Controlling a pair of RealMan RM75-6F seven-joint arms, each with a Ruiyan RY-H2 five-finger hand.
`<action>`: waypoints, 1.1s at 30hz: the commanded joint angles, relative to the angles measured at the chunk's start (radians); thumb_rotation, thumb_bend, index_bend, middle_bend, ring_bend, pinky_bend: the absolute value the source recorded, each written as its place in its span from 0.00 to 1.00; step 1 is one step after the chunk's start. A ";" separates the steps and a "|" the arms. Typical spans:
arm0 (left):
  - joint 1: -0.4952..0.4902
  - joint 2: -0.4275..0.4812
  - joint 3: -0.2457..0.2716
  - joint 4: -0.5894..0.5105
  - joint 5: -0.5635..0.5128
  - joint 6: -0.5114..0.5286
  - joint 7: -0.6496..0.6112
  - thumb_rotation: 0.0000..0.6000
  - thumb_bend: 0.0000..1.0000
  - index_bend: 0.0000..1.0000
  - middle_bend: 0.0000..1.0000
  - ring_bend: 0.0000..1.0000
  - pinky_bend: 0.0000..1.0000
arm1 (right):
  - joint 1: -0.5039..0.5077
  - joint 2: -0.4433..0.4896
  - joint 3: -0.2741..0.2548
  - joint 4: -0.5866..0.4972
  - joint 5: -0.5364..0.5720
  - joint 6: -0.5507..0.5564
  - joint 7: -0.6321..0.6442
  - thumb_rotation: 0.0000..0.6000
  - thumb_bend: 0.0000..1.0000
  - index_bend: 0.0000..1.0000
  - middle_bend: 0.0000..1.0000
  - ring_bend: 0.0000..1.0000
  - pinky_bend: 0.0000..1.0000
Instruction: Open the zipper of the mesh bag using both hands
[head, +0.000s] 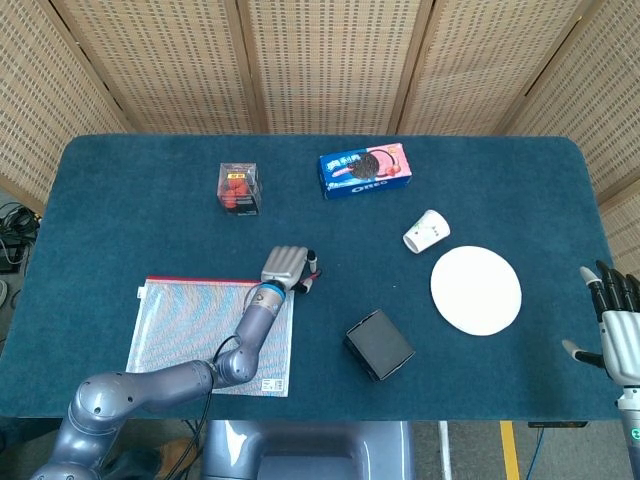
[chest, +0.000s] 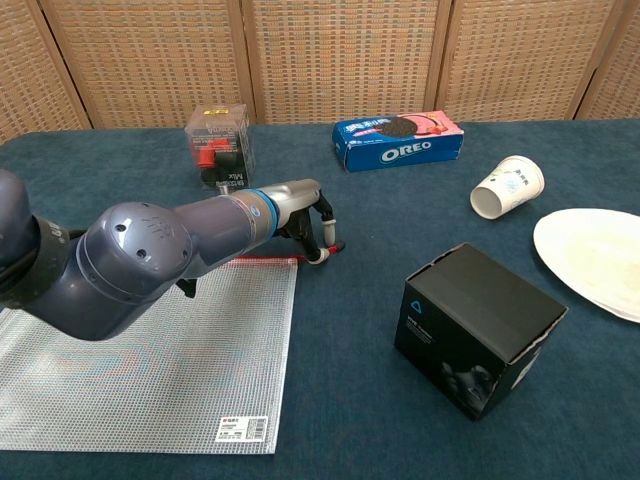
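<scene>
From the head view, the mesh bag (head: 210, 335) lies flat at the table's (head: 120, 200) front left. The left hand (head: 286, 268) sits at its top right corner. The right hand (head: 618, 320) hangs off the right edge, fingers spread, holding nothing.

From the chest view, the left hand's fingers (chest: 318, 232) curl down by the bag's red zipper (chest: 262, 259) end; I cannot tell if they pinch it.
</scene>
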 joint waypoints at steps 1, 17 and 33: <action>-0.003 0.003 0.000 -0.008 -0.015 0.009 0.013 1.00 0.41 0.47 0.98 0.98 1.00 | 0.000 0.001 -0.001 -0.002 -0.001 0.001 0.001 1.00 0.00 0.05 0.00 0.00 0.00; 0.001 0.005 0.013 -0.018 -0.015 0.005 0.012 1.00 0.45 0.55 0.98 0.98 1.00 | -0.001 0.004 -0.005 -0.006 -0.011 0.004 0.010 1.00 0.00 0.05 0.00 0.00 0.00; 0.021 0.061 0.016 -0.107 0.014 0.022 -0.006 1.00 0.68 0.60 0.98 0.98 1.00 | -0.001 0.008 -0.007 -0.008 -0.015 0.003 0.019 1.00 0.00 0.05 0.00 0.00 0.00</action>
